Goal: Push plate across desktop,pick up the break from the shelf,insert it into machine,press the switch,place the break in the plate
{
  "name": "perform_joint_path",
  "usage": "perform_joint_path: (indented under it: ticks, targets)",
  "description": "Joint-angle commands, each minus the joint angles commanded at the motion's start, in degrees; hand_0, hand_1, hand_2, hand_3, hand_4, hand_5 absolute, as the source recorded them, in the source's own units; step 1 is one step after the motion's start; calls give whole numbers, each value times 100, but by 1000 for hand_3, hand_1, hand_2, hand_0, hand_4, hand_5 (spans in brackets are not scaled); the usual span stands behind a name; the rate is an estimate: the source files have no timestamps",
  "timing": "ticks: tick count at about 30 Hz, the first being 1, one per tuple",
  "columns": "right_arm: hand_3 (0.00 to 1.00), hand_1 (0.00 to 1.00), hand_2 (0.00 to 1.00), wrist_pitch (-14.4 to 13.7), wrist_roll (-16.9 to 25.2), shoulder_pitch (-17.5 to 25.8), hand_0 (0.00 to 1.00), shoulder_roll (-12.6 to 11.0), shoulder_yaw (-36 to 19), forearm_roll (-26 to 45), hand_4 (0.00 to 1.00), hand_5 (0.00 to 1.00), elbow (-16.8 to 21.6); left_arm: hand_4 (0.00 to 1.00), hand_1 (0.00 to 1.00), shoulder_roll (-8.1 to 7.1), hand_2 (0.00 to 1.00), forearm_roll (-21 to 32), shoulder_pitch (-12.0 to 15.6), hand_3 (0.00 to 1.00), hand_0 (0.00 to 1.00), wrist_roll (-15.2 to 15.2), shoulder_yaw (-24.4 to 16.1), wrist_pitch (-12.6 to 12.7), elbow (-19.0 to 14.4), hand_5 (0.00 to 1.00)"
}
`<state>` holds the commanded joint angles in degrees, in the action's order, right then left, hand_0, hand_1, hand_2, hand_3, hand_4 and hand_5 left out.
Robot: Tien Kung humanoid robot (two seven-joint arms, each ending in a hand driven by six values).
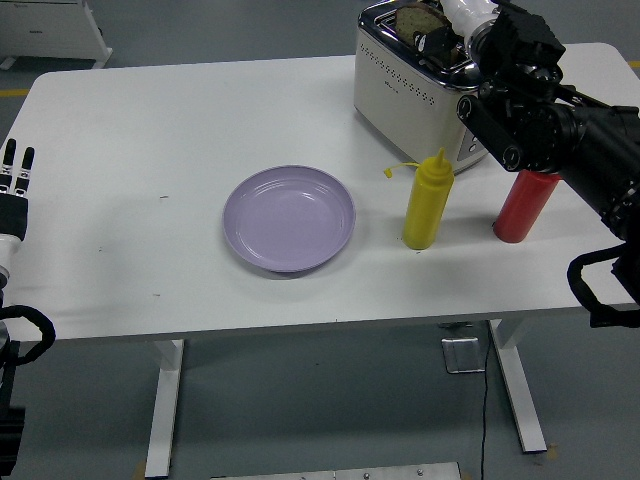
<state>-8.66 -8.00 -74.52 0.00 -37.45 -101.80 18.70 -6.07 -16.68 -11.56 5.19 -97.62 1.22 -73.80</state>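
While bread (412,17) sits in the toaster (405,85), the right robot hand (452,30) seemingly grips it, fingers unclear.

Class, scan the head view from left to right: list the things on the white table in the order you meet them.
Round lilac plate → yellow squeeze bottle → red squeeze bottle. The silver toaster overlaps the yellow bottle's span, so it is left out.

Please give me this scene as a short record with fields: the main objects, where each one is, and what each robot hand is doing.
plate: purple, empty, table centre
toaster: far right of the table
bread: dark slice, sticking up from the toaster slot
right robot hand: over the toaster top, at the bread; grip unclear
left robot hand: at the left table edge, fingers straight, holding nothing
yellow bottle: right of the plate
red bottle: right of the yellow bottle
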Motion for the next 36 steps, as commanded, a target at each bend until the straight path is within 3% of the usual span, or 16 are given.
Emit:
perform_joint_path:
  ticks: [1,2,11,18,29,36]
  targets:
    - [522,377,467,-19,15,0,278,0,24,-47,584,146,7,656,915,0,908,0,0,793,854,0,2,0,0,998]
    - [499,357,443,-43,26,0,251,0,49,-92,522,123,13,655,915,0,906,0,0,791,853,0,4,-1,1,998]
    - [495,348,433,-301,40,-15,239,-7,134,-437,511,123,160,656,915,1,906,1,10,791,852,3,10,-2,3,998]
    - [493,343,428,-513,-5,-69,238,-221,-85,-590,501,123,556,655,914,-5,906,-2,6,791,851,2,14,-2,9,998]
    - [492,342,425,-906,-63,-189,235,-676,-425,-641,493,120,1652,655,913,-17,905,-10,1,790,851,1,-20,-3,36,998]
    - [495,346,429,-788,-175,-141,234,-910,-381,-87,469,92,2555,655,913,-12,904,-11,13,790,850,0,-43,-1,41,998]
